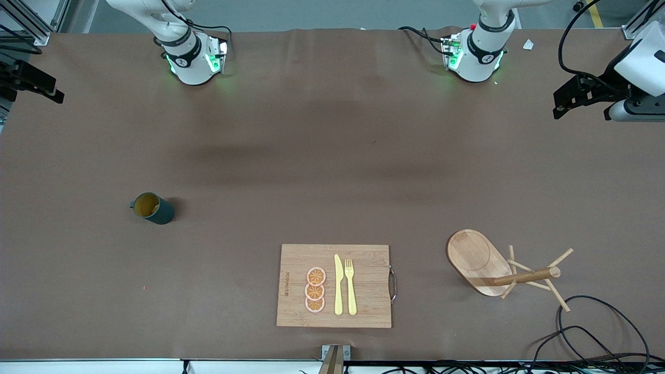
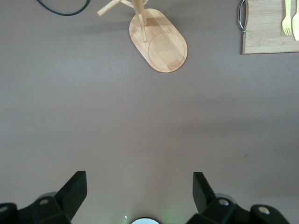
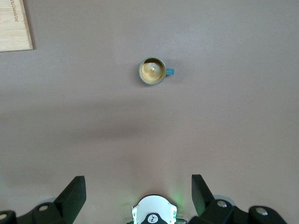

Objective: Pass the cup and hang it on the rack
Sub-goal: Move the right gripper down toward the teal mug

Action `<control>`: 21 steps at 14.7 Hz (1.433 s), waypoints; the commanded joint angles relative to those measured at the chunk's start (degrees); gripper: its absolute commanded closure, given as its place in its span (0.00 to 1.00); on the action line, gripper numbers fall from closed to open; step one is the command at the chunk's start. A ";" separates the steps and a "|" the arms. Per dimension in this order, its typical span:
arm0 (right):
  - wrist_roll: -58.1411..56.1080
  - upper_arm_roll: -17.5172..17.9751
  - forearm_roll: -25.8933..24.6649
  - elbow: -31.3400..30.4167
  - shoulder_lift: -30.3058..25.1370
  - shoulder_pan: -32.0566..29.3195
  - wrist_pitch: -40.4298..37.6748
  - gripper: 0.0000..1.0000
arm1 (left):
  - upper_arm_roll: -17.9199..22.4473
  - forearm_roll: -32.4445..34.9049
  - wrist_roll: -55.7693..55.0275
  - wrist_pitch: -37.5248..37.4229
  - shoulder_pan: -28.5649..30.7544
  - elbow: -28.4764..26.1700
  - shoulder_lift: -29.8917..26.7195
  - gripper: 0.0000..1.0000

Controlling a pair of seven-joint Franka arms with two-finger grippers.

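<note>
- Standing upright on the desk (image 1: 332,156), the cup (image 1: 152,208) was seen below the right hand (image 3: 138,196), spread wide.
- The rack (image 1: 488,265) was seen below the left hand (image 2: 140,198), likewise spread wide, empty.

A wide desk (image 1: 322,156) covered in a matte brown sheet fills nearly the whole front view, with soft shadows across its middle. Along its edge nearest the front camera runs a pale strip, and black cables (image 1: 597,332) loop there at the left arm's end. Aluminium frame rails (image 1: 26,21) stand at the upper corners, above grey floor (image 1: 322,13).
</note>
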 commanded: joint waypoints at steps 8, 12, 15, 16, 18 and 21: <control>0.75 -0.01 -0.12 -0.38 1.63 -1.32 0.67 0.00 | -0.34 -0.04 0.72 -0.60 0.70 0.79 -0.12 0.00; 0.04 -0.01 -0.21 -0.29 11.21 -1.77 5.76 0.00 | -0.26 -0.12 0.64 -0.52 0.79 0.79 -0.12 0.00; -7.73 0.08 0.23 -1.34 16.49 -2.21 10.84 0.00 | -0.08 -0.13 0.81 -0.52 0.79 0.79 -0.12 0.00; -11.09 -0.01 0.23 -2.39 17.98 -2.29 13.04 0.00 | 0.01 -0.13 0.90 -0.52 0.79 0.79 -0.12 0.00; -14.35 0.08 0.23 -7.03 18.96 -3.26 19.18 0.00 | 0.01 -0.21 0.64 -0.52 0.79 0.79 -0.12 0.00; -25.50 0.08 0.32 -16.44 18.96 -4.31 32.01 0.00 | 0.01 -0.13 0.64 -0.52 0.79 0.79 -0.12 0.00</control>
